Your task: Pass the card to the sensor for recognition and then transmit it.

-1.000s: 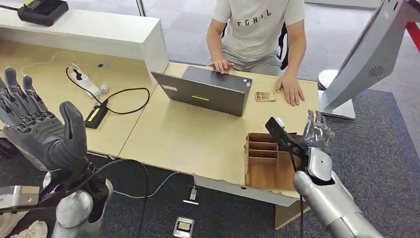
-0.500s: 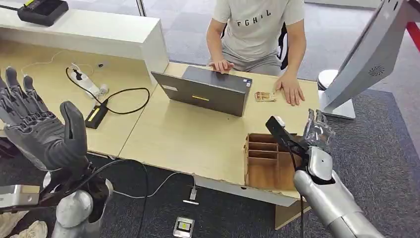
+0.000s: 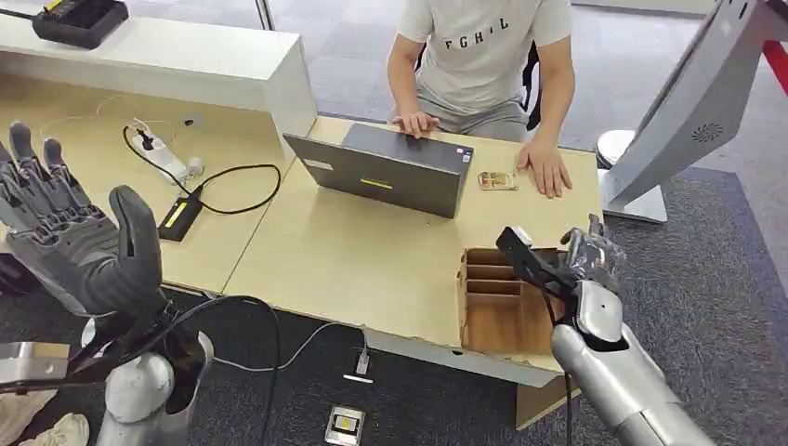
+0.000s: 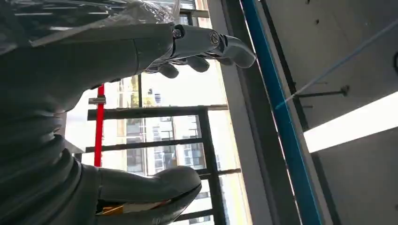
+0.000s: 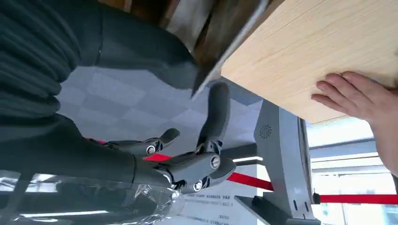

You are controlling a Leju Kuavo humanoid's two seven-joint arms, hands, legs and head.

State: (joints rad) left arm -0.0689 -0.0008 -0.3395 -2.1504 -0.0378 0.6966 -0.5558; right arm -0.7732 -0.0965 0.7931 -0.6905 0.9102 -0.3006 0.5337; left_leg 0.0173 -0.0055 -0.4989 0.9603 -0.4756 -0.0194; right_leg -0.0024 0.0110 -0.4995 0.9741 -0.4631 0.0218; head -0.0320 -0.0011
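Observation:
The dark wrist camera sticks out from my right hand point(image 3: 591, 262) over the back right corner of the wooden compartment box point(image 3: 483, 321). In the right wrist view the box's wall runs edge-on between the thumb and one straight finger of that hand point(image 5: 117, 117), which hold nothing while the other fingers stay spread. My left hand point(image 3: 70, 242) is raised at the far left beside the table, fingers up and apart and holding nothing. In the left wrist view that hand point(image 4: 70, 93) shows against windows and ceiling.
A person sits behind the table point(image 3: 353, 260) with both hands by a grey laptop point(image 3: 390, 167); a small item point(image 3: 497, 181) lies beside it. A white slanted stand point(image 3: 688, 102) is at the right, a black device point(image 3: 79, 19) on the far-left counter. Cables and a power strip point(image 3: 167, 158) lie left.
My right hand has sunk a little toward the wooden box, with no card between thumb and finger. The left hand and the person have hardly moved.

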